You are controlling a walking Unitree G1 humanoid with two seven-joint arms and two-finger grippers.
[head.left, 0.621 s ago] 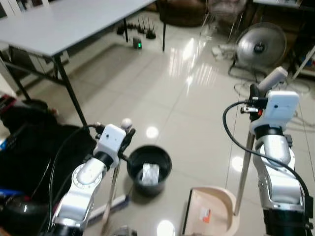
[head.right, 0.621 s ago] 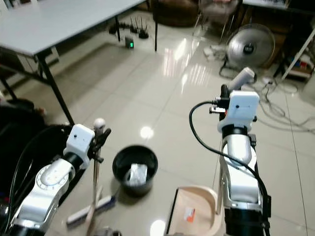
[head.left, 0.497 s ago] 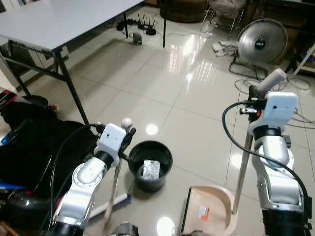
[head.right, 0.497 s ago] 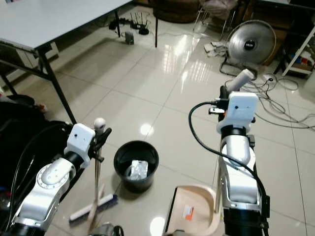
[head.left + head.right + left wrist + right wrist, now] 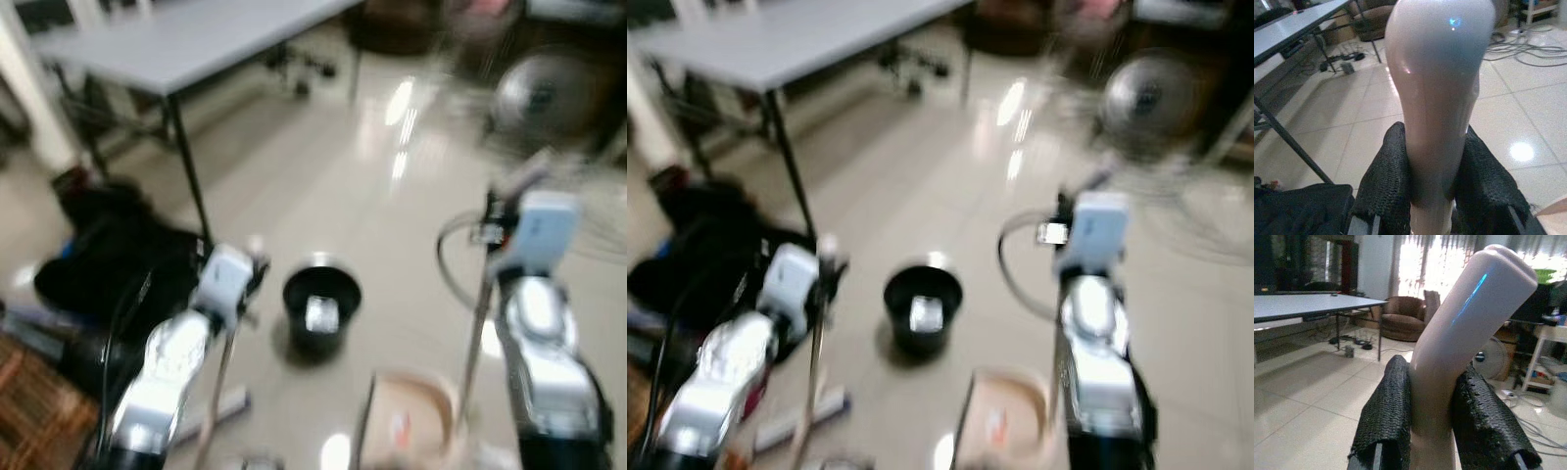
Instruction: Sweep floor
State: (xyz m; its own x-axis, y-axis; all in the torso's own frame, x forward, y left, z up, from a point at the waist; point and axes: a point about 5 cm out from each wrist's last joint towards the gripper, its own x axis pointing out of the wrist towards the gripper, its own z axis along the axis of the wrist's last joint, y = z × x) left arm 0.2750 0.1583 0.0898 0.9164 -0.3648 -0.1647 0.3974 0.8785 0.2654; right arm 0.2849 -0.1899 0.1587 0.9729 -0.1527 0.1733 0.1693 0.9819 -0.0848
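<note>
Left gripper (image 5: 1431,196) clamped on broom handle (image 5: 1437,98), shaft running near upright down to brush head (image 5: 223,411) lying on floor (image 5: 392,196) just beside black bin (image 5: 321,311), on its left. Right gripper (image 5: 1432,426) clamped on dustpan handle (image 5: 1464,328), pole likewise near upright, dustpan (image 5: 411,421) resting on floor near bin, on its right and toward robot. Head views blurred. Judged: sweep stroke to run from brush head rightward past bin into dustpan mouth; left arm to drive.
</note>
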